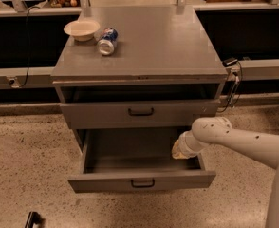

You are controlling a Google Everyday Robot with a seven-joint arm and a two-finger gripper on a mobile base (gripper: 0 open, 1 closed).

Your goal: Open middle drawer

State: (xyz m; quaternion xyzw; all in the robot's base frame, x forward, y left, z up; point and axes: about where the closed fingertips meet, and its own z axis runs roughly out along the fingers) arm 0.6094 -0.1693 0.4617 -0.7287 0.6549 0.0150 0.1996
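The middle drawer (106, 182) is a grey metal drawer with a low front panel and a small black centre handle (143, 183). It stands pulled well out of the cabinet, and its inside looks bare. My gripper (179, 151) is at the end of the white arm (244, 141), which reaches in from the right. It sits inside the open drawer against the right wall, behind the front panel and away from the handle. The lowest drawer is hidden under the open one.
The taller-fronted top drawer (97, 114) with the wider handle is closed above. A cream bowl (81, 29) and a tipped can (107, 41) lie on the cabinet top (163, 42). Cables (232, 87) hang at the cabinet's right side. A small black object (32, 219) lies on the floor.
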